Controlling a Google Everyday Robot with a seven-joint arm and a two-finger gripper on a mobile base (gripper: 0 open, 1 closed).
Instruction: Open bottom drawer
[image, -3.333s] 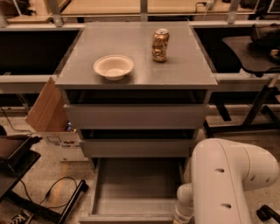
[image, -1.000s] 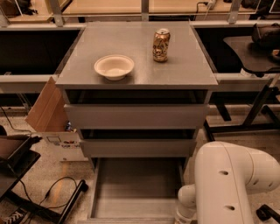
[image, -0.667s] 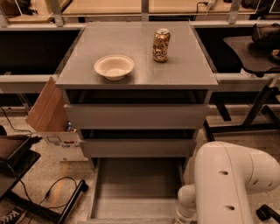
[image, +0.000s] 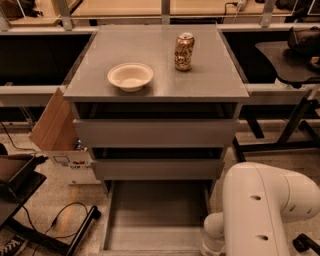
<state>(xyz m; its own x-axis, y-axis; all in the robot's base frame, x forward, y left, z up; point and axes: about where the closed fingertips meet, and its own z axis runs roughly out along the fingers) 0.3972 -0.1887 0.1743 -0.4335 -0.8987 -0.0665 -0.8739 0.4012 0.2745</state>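
The bottom drawer (image: 155, 215) of the grey cabinet is pulled out towards me, showing its shallow grey box; its front is cut off at the bottom edge of the view. The two taller-fronted drawers above, upper (image: 155, 132) and middle (image: 157, 169), are pushed in. My white arm (image: 265, 210) fills the lower right, beside the open drawer's right side. The gripper itself is just in view at the bottom edge.
On the cabinet top (image: 210, 85) stand a cream bowl (image: 130, 76) and a drink can (image: 184, 51). A cardboard box (image: 55, 130) leans at the cabinet's left. A black stand and cable (image: 50, 225) lie on the floor at left. Dark tables flank both sides.
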